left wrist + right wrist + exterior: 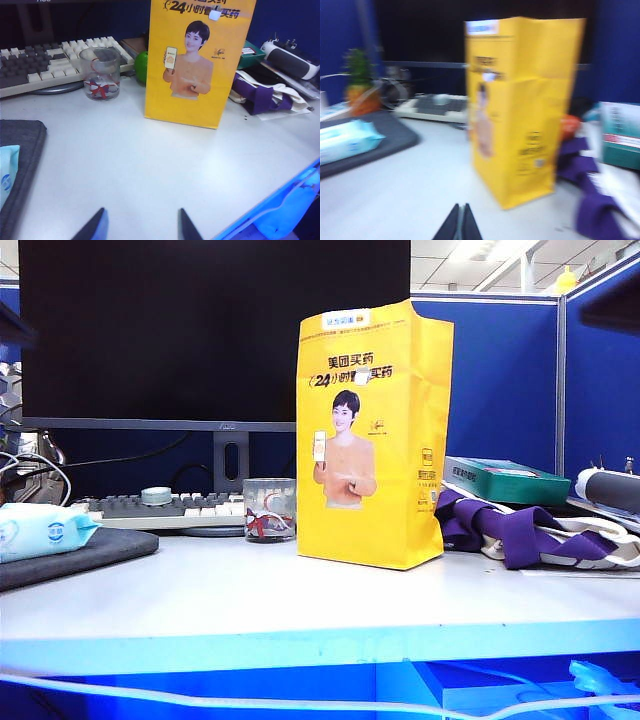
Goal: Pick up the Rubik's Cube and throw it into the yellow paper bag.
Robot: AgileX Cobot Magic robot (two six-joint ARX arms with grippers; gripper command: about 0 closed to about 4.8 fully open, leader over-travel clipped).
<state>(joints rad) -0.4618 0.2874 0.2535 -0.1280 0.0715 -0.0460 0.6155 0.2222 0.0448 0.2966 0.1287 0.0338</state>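
Note:
The yellow paper bag (372,435) stands upright in the middle of the white desk, printed with a short-haired woman in orange. It also shows in the left wrist view (197,60) and, blurred, in the right wrist view (520,110). The Rubik's Cube is out of view in all frames. My left gripper (142,216) hovers open over bare desk in front of the bag, with nothing between its fingers. My right gripper (461,207) is shut and empty, well above the desk short of the bag's near corner. My right gripper shows at the right edge of the exterior view.
A clear glass cup (269,510) with a red ribbon stands just left of the bag, a keyboard (165,510) and monitor (210,330) behind it. A dark pad (80,555) holding a wipes pack (40,530) lies left. Purple cloth (520,530) and a green box (505,480) lie right.

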